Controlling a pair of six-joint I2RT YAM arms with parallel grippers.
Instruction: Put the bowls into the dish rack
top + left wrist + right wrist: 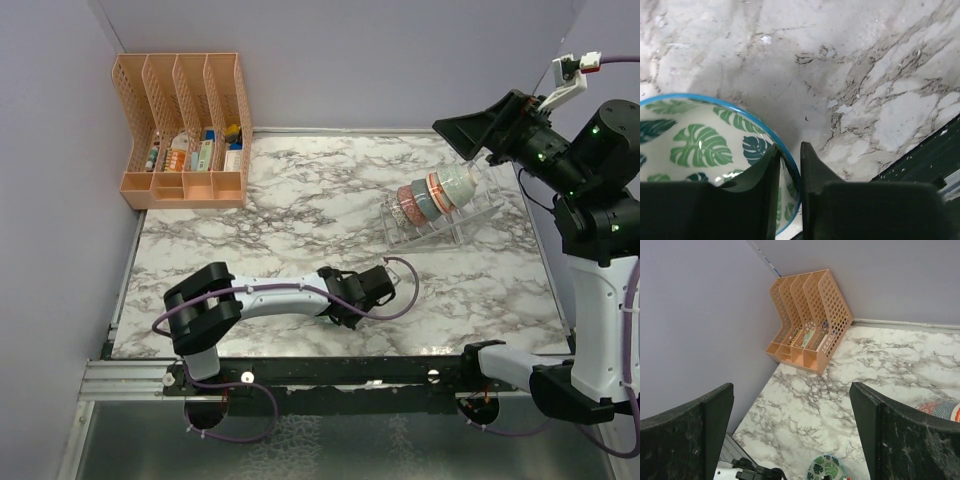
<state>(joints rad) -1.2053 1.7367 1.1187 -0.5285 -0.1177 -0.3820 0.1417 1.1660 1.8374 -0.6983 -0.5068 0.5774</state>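
Note:
The green-blue leaf-print bowl [695, 145] sits on the marble table near the front; it also shows in the right wrist view [826, 467]. My left gripper [789, 150] is closed on its blue rim, one finger inside and one outside. In the top view the left gripper [383, 284] lies low on the table and hides the bowl. The clear dish rack [470, 222] stands at the back right with several bowls [432, 196] stacked on edge in it. My right gripper [465, 130] hangs open and empty above the rack, its fingers [715, 410] wide apart.
An orange plastic file organiser [185, 130] with small items stands at the back left against the purple wall; it also shows in the right wrist view [807, 322]. The table's dark front edge [935, 150] is close to the bowl.

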